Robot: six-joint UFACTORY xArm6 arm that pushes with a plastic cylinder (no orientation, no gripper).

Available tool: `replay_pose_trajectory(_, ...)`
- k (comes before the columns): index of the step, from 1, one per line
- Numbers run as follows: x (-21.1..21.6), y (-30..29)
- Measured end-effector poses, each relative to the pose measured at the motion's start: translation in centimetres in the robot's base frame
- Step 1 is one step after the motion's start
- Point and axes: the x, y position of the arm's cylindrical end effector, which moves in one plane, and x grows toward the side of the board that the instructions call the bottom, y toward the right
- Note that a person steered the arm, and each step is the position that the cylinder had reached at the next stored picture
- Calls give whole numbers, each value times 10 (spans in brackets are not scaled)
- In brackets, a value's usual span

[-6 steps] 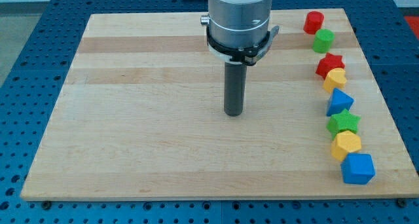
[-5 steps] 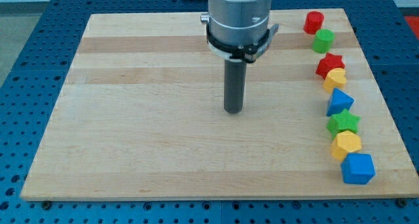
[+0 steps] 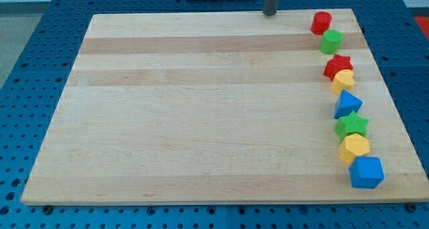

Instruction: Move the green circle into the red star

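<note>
My tip sits at the bench's top edge — no claw on this rod, so nothing gripped. The green circle lies flat, round, no long axis, well right of it and lower, just above the red star.

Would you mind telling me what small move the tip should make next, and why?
Probably slide my tip toward the view's right and stop just above the green circle. The tip sits at the board's top edge, left of the red block. The red star lies just below the circle, so a downward push closes the gap.
</note>
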Motion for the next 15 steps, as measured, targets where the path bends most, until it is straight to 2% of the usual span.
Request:
replay_pose_trajectory(5,0,31)
replay_pose_trajectory(7,0,114)
replay_pose_trajectory(8,0,122)
replay_pose_trajectory(9,14,160)
replay_pose_trajectory(12,88,146)
replay_pose_trajectory(13,64,158)
replay_pose_trajectory(14,4,164)
replay_pose_trajectory(15,-1,163)
